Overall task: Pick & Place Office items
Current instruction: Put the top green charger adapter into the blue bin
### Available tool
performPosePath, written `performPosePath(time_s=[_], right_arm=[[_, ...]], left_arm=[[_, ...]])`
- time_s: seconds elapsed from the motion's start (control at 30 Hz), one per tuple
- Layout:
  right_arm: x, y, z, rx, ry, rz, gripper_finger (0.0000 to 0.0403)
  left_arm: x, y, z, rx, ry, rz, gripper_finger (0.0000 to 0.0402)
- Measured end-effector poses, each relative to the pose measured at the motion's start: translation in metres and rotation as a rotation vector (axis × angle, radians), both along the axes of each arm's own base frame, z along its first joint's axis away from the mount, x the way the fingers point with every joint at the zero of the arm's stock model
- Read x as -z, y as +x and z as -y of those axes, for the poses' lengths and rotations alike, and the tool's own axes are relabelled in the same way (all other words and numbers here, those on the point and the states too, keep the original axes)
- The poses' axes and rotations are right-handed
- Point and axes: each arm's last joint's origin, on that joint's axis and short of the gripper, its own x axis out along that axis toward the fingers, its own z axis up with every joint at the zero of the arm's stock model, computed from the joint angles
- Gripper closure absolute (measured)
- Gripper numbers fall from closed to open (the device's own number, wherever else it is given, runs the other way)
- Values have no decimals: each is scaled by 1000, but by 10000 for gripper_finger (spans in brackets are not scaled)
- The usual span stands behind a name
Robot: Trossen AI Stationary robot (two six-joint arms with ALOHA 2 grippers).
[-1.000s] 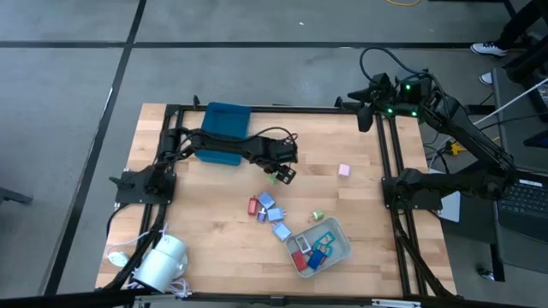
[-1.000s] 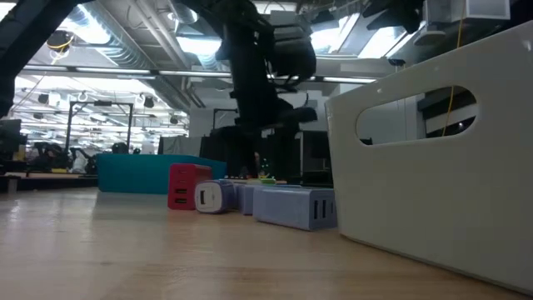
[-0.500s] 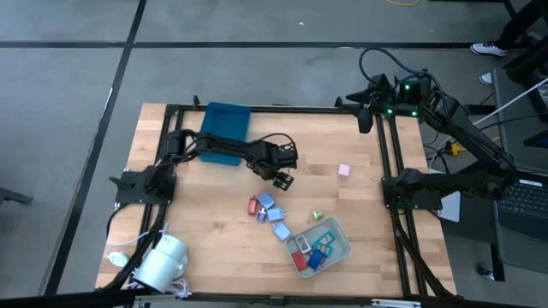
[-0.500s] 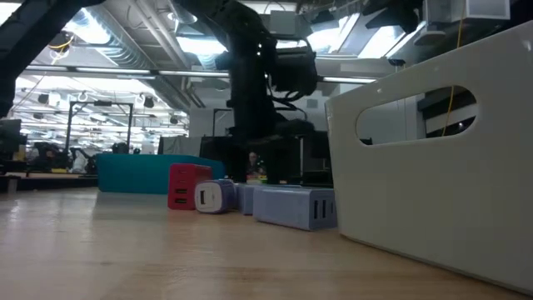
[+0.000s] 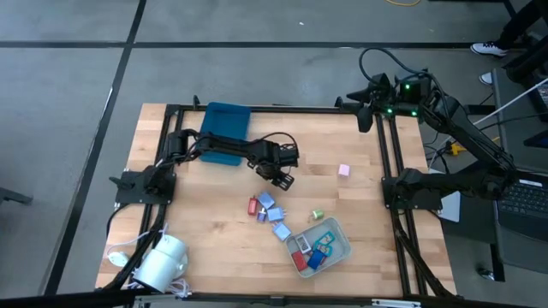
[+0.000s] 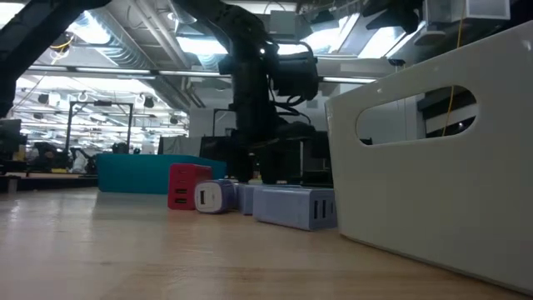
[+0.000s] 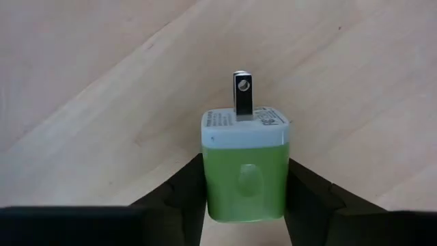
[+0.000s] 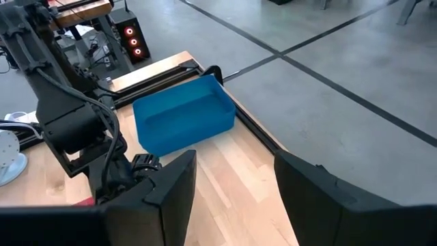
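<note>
My left gripper (image 5: 283, 179) is clamped on a green charger block (image 7: 244, 171), metal prong pointing away from me, just above the wood table (image 5: 205, 214). It hangs between the teal tray (image 5: 224, 128) and the grey tray (image 5: 336, 228), nearer the red and blue blocks (image 5: 267, 208) clustered beside the grey tray. My right gripper (image 8: 232, 184) waits with fingers apart at the table's far corner.
</note>
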Motion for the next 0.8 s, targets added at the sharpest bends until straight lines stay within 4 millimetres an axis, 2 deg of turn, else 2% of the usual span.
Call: performPosePath(time_s=[0.1, 0.17, 0.27, 0.4, 0.5, 0.63, 0.73, 0.8], right_arm=[[-1, 0, 0, -2, -10, 8, 199], [-2, 1, 0, -3, -16, 12, 199], [-3, 1, 1, 4, -27, 22, 199], [-4, 1, 2, 11, -27, 31, 199], [-4, 1, 2, 12, -26, 31, 199], [-4, 1, 2, 16, -23, 32, 199], [-4, 0, 3, 36, -31, 27, 199], [-4, 0, 3, 44, -35, 28, 199]], left_arm=[[-8, 7, -7, 20, -17, 95, 259], [-23, 8, -15, 33, -8, 167, 259], [-58, 13, -31, 29, 61, 366, 259], [-109, 3, -56, -6, 212, 559, 259], [-148, -18, -74, -30, 358, 629, 259], [-196, -61, -90, -30, 508, 683, 259], [-209, -100, -96, -44, 576, 679, 259], [-204, -128, -99, -87, 583, 654, 259]])
